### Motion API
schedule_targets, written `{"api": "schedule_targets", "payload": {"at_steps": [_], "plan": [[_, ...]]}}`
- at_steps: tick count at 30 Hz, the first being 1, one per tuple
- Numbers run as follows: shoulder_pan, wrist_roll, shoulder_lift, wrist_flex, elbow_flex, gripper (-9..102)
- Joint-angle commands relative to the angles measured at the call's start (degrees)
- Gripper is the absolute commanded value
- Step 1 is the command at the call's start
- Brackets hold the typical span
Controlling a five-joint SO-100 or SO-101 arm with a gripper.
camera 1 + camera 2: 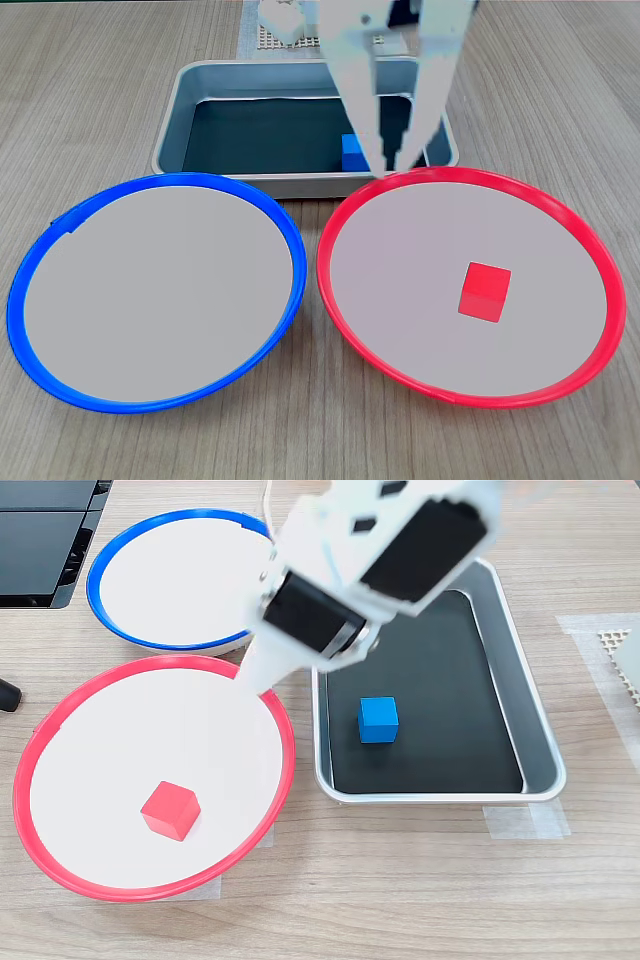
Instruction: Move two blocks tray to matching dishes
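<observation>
Wooden table (560,90); no legible writing.

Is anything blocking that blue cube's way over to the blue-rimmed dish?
No loose object lies between them. The blue cube sits on the tray floor, so it must be lifted over the raised rim. The blue dish is empty; the gripper hangs above the red dish's edge.

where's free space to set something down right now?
The blue-rimmed dish is bare all over. The red-rimmed dish is free apart from the red block. The tray floor is open beyond the blue block. It is crowded where the gripper hangs at the red rim beside the tray.
</observation>
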Motion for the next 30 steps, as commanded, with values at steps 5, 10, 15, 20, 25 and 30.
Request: {"api": "schedule_targets", "payload": {"at_steps": [5,10,15,20,25,30], "plan": [[7.9,-9.8,12.3,25.9,2.3,4],[8.8,-13.2,11.6,13.5,15.1,23],[5.4,-13.0,9.7,10.9,17.4,26],[2.3,-11.3,7.3,9.4,17.7,25],[1.8,-11.4,2.1,7.0,16.5,21],[2.0,-11.2,-0.4,5.9,15.1,3]]}}
